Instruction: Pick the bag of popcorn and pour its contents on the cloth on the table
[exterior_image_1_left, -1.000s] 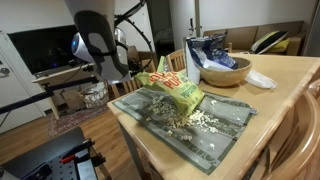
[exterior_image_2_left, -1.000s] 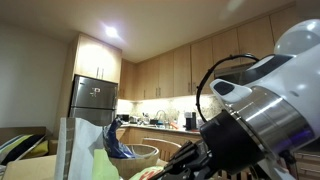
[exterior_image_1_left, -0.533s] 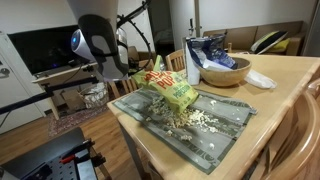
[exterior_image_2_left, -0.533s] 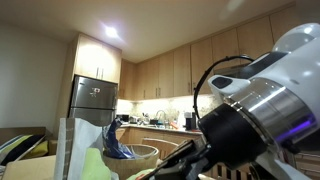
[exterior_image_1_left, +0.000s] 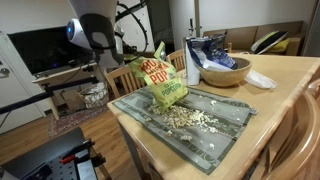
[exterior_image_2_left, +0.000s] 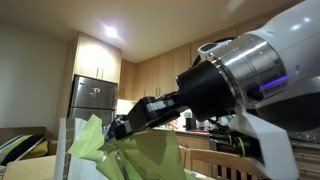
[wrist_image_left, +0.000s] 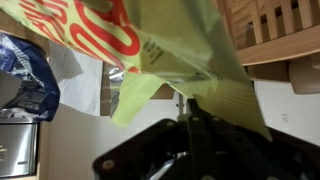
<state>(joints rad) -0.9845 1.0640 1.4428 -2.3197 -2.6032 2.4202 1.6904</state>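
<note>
**Bag of popcorn** (exterior_image_1_left: 164, 82): centre frame, hung tilted above the cloth (exterior_image_1_left: 225, 138), apparently so its contents drop there.
**Gripper** (wrist_image_left: 190, 110): jaws pressed together on a bag corner.
**Popcorn** (exterior_image_1_left: 190, 118): heaped on the cloth, lower centre.
**Table** (exterior_image_1_left: 290, 75): carries the cloth.
**Hidden:** fingertips behind the foil, the bag's mouth, and whether anything is left inside.

Arm (exterior_image_1_left: 96, 30) arched high, wrist angled down, gripper (exterior_image_1_left: 150, 55) clamped tight on the top corner of the bag of popcorn (exterior_image_1_left: 166, 84).
</note>
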